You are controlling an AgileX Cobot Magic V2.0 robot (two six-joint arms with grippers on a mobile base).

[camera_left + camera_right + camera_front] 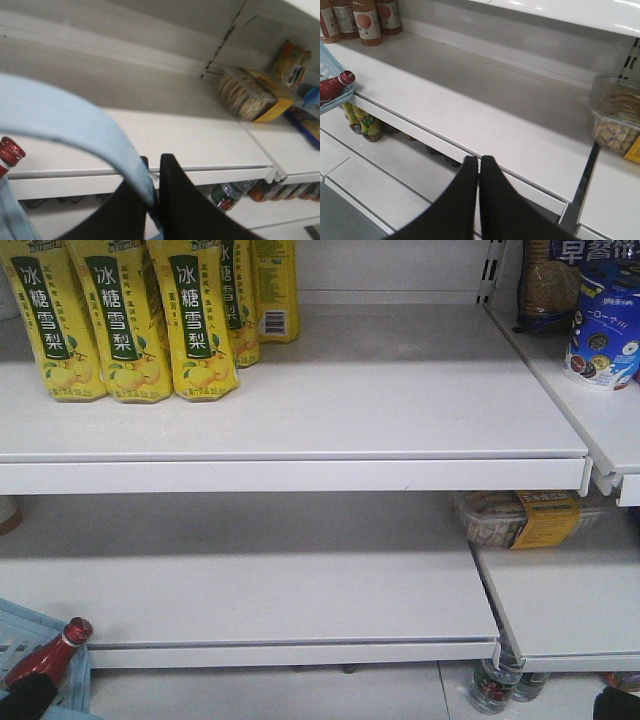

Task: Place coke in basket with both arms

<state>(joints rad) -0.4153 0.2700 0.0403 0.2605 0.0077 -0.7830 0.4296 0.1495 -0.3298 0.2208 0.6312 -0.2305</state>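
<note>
Front view: the red-capped plastic coke bottle (50, 652) lies tilted in the light blue slotted plastic basket (28, 640), bottom left. Left wrist view: the left black pincer (154, 200) clamps the basket's flat blue handle strap (75, 130). Right wrist view: the right black pincer (479, 165) is closed and empty above the white shelf (470, 120).

We count one coke (50, 655), red-capped, lying in one light blue basket (30, 635). On the upper shelf (330, 410) we see five yellow pear-drink bottles (125, 315) in the front view. The right wrist view gives us four orange-juice bottles (366, 21) at the back of the lower shelf (470, 110), and at least two green-labelled bottles (366, 125) beneath it; more stand behind, too dark to count. We find one clear snack tub (520, 518) with a yellow label, and one blue cookie cup (603, 335) on the side shelf. Two black pincers show, the left pincer (152, 195) and the right pincer (479, 165).
</note>
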